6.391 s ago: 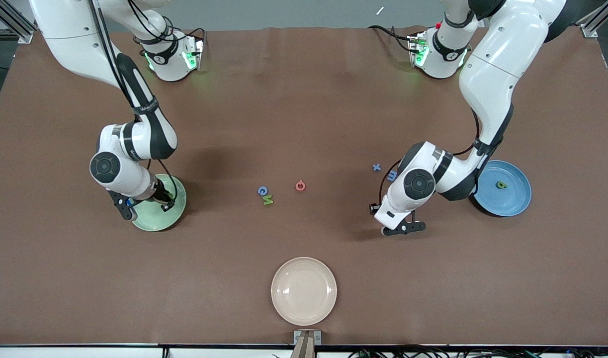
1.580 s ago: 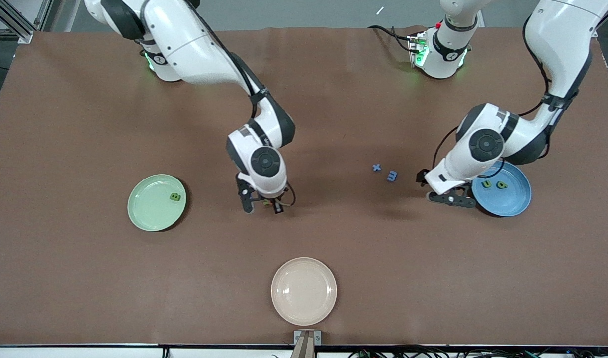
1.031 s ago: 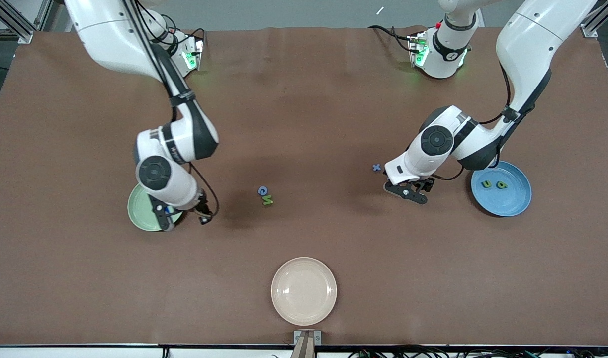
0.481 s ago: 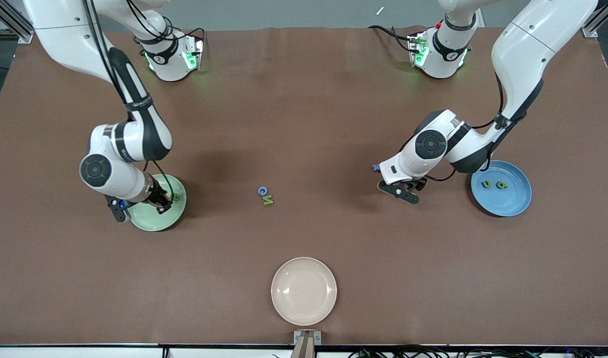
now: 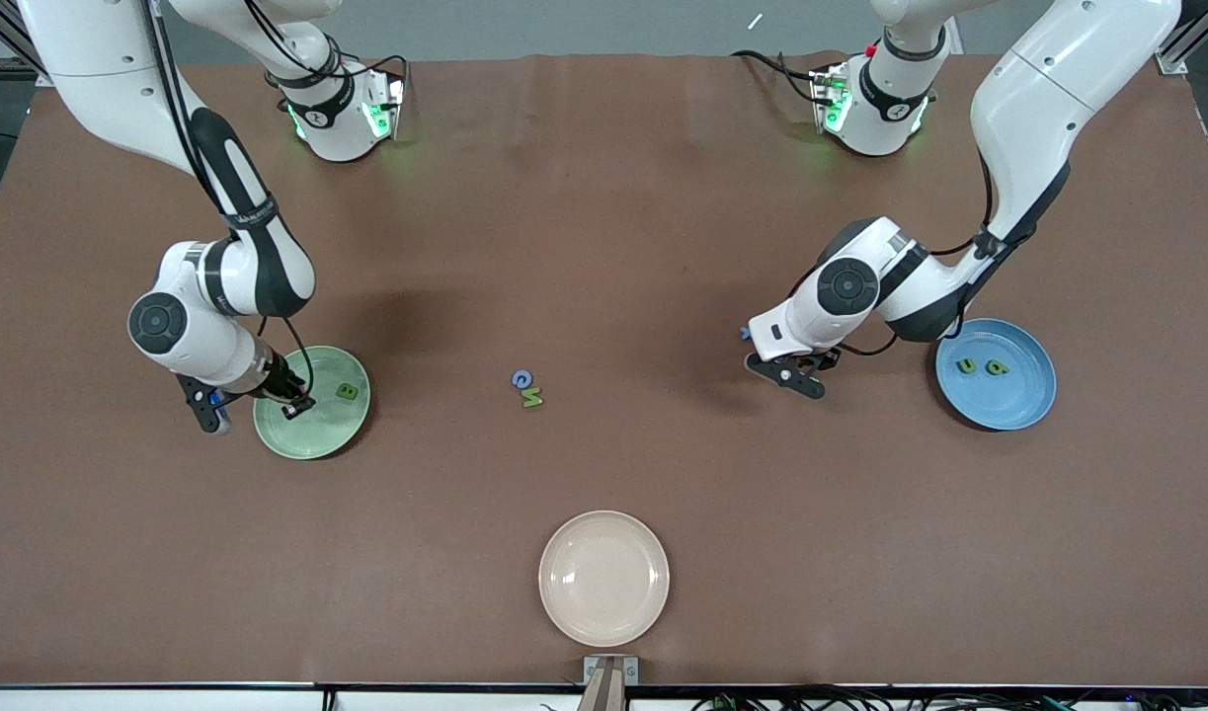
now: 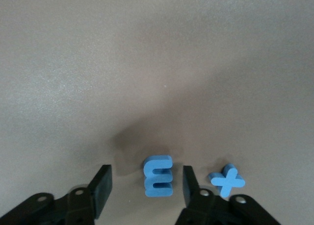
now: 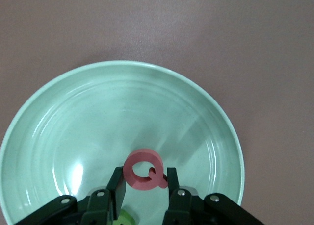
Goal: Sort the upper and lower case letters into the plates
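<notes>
The right gripper (image 7: 143, 183) is clamped on a pinkish-red letter Q (image 7: 143, 169), one finger against each side of it, and hangs over the pale green plate (image 7: 59, 117), which fills most of the right wrist view. A green letter B (image 5: 347, 392) lies in the same plate, on the part of it toward the left arm's end of the table; in the right wrist view a green scrap just under the fingers is probably this letter (too little shows to be sure). The left gripper (image 6: 146, 188) is low over the bare table with its jaws partly apart, straddling a blue letter m (image 6: 158, 176). A clear gap shows between the letter and each finger (image 6: 101, 188), so neither finger touches it and nothing is held. A blue letter x (image 6: 226, 180) lies on the table just outside one finger, close beside the letter m. The bright blue plate (image 5: 1028, 395) sits near this gripper, toward the left arm's end of the table, and carries two green letters (image 5: 982, 366) side by side. Between the two grippers, near the table's middle, a blue letter (image 5: 522, 378) and a green letter (image 5: 532, 398) lie touching, the green one nearer the front camera. A cream plate (image 5: 604, 578) rests nearest that camera, well apart from both grippers.
</notes>
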`<state>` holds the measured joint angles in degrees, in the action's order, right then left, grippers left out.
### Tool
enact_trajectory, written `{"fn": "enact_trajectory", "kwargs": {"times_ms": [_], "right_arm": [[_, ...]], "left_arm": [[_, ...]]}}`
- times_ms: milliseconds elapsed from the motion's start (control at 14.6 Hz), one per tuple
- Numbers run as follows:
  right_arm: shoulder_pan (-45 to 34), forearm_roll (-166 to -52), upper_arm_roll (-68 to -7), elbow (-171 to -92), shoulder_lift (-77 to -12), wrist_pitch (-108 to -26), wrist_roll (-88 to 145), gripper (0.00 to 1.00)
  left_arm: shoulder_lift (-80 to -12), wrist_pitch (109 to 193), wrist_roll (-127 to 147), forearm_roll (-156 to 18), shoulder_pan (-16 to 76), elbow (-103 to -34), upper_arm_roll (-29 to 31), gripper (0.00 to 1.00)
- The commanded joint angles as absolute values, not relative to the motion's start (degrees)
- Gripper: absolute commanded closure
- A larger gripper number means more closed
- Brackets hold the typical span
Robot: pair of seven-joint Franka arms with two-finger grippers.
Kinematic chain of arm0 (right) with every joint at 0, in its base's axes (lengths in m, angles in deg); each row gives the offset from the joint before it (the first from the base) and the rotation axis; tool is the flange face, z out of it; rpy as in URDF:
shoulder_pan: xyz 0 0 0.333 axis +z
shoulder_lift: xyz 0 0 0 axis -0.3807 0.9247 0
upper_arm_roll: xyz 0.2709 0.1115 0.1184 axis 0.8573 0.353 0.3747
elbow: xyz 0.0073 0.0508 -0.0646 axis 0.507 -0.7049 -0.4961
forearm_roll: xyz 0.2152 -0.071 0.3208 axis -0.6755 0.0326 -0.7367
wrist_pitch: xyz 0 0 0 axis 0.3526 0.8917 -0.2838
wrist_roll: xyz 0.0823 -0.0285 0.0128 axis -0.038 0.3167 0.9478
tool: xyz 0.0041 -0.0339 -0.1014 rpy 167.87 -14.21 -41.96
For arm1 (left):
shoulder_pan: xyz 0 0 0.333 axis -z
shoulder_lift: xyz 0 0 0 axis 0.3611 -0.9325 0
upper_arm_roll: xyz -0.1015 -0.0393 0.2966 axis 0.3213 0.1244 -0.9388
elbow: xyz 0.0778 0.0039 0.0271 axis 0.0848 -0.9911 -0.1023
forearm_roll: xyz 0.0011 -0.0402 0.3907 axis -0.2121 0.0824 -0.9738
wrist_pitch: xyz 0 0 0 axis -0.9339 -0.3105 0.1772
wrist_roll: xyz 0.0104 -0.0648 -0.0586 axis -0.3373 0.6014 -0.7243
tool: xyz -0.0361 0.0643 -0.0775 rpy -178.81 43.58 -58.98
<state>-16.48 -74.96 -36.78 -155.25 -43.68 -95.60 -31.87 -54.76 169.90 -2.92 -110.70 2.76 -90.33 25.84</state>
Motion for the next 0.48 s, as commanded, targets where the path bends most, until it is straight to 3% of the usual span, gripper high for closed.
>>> {"fn": "enact_trajectory", "kwargs": {"times_ms": [0, 69, 412], "right_arm": [[-17.02, -74.29, -35.95, -156.85, -45.58, -93.07, -31.77, 0.24], [-16.84, -74.29, -35.87, -156.84, -46.28, -91.84, -31.85, 0.00], [-10.10, -75.34, -34.46, -151.86, -46.99, -89.19, -43.92, 0.00]], "left_arm": [[-54.87, 170.50, -3.72, -112.04, 2.53, -90.80, 26.05, 0.39], [-54.87, 170.59, -3.81, -112.04, 2.53, -90.80, 26.05, 0.42], [-55.40, 170.59, -6.27, -112.13, 2.71, -90.71, 25.97, 0.54]]}}
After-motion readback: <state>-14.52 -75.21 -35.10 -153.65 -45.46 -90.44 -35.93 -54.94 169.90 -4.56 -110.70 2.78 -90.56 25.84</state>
